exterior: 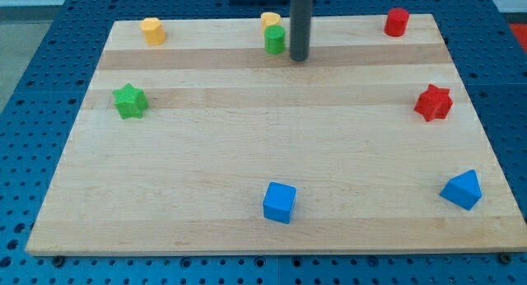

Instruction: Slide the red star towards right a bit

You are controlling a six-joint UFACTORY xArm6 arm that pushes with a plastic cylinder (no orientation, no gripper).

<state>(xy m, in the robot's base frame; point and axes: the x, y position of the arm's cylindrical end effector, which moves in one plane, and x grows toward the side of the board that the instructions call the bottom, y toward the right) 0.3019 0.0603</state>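
Observation:
The red star (433,102) lies near the board's right edge, about halfway up the view. My tip (298,58) is at the view's top centre, far to the left and above the red star. It stands just right of a green cylinder (275,39), close to it; contact cannot be told. A yellow block (270,21) sits right behind the green cylinder.
A red cylinder (397,21) is at the top right. A yellow block (152,30) is at the top left. A green star (130,101) is at the left. A blue cube (279,202) is at the bottom centre, a blue triangular block (462,189) at the bottom right. The wooden board (247,137) lies on a blue pegboard.

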